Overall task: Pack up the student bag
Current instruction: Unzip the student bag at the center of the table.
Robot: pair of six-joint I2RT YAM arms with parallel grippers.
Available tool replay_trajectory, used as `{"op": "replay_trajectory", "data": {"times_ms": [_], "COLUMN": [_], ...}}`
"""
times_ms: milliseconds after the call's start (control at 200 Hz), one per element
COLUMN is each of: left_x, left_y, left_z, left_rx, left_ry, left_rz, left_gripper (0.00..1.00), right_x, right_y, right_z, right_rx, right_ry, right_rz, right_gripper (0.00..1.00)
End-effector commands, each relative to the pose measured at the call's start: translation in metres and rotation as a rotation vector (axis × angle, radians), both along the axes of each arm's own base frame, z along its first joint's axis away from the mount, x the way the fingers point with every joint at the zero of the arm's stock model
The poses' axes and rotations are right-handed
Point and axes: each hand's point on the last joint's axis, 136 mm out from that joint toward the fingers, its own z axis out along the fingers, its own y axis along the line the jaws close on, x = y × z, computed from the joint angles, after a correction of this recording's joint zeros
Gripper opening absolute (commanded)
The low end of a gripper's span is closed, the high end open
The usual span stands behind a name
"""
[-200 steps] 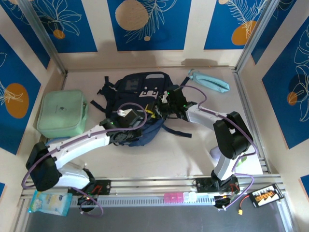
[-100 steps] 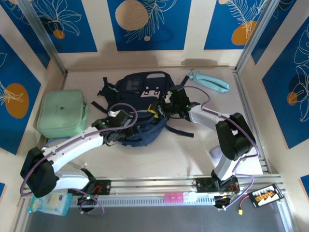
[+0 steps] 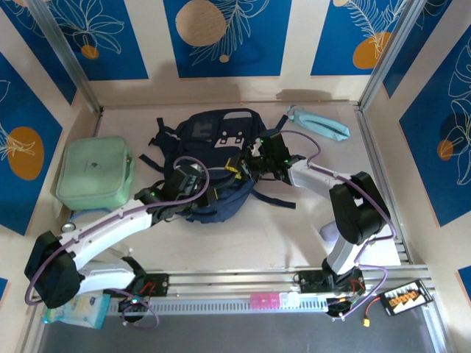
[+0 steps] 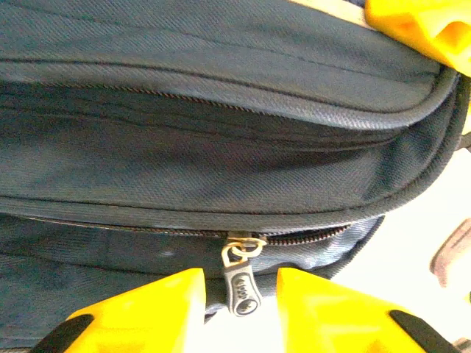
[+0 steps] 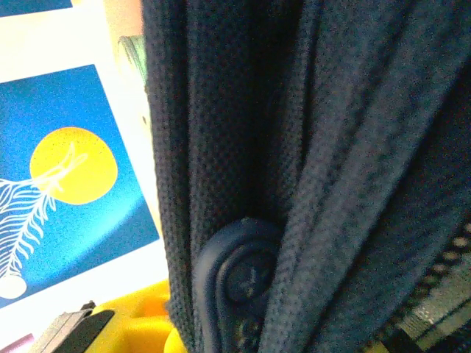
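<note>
The navy student bag (image 3: 213,136) lies flat in the middle of the table, white buckle patch up. My left gripper (image 3: 206,193) is at its near edge. In the left wrist view the left gripper (image 4: 239,279) is open, its yellow fingers (image 4: 158,301) on either side of a grey zipper pull (image 4: 242,288) without touching it. The zip runs shut to the left of the pull and gapes a little to the right. My right gripper (image 3: 248,166) is shut on the bag's right side. Navy fabric (image 5: 243,169) covers its jaws, with one yellow finger (image 5: 143,323) showing.
A mint-green zip case (image 3: 94,173) sits at the left wall. A light blue pouch (image 3: 318,123) lies at the back right. A plastic packet (image 3: 73,309) lies by the left arm's base. Bag straps (image 3: 274,200) trail toward the right arm.
My left gripper slid left along the bag's near edge, then its jaws parted and let go of the zipper pull. The right gripper kept its hold and barely moved.
</note>
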Motion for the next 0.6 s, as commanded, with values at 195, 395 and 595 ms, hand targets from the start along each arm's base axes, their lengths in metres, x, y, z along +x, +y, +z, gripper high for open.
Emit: {"op": "replay_trajectory", "data": {"times_ms": [195, 395, 595], "left_x": [0.002, 0.002, 0.002], "left_y": [-0.014, -0.014, -0.002], "left_z": [-0.015, -0.017, -0.007], "left_rx": [-0.024, -0.011, 0.021], "left_ry": [0.040, 0.047, 0.011], "left_rz": [-0.032, -0.038, -0.020], "left_gripper": [0.27, 0.13, 0.03], "right_x": [-0.001, 0.000, -0.001], "right_y": [-0.001, -0.001, -0.003], "right_z": [0.012, 0.013, 0.010], "right_rx": [0.030, 0.033, 0.029], "right_ry": [-0.012, -0.014, -0.007], "right_rz": [0.020, 0.017, 0.013], "right_gripper": [0.11, 0.11, 0.11]}}
